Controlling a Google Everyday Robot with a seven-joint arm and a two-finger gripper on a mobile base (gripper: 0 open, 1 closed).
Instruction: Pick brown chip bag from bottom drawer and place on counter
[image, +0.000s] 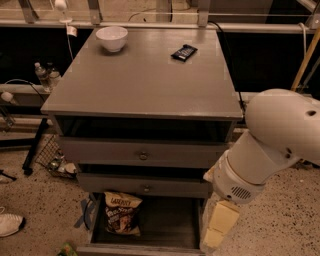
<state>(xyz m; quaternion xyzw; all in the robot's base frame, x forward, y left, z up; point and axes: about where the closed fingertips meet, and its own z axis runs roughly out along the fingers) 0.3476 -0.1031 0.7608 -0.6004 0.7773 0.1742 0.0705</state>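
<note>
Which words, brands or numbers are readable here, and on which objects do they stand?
brown chip bag in the bottom drawer: dark lettering on the tan band and white text below, both too blurred to read.
black wrapped bar on the counter: pale marks, unreadable.
claw, at the drawer's right edge: no text.

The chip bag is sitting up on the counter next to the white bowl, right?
Not quite. The camera view shows the brown chip bag down in the open bottom drawer, not on the counter. The white bowl is up there. The gripper hangs beside the drawer.
</note>
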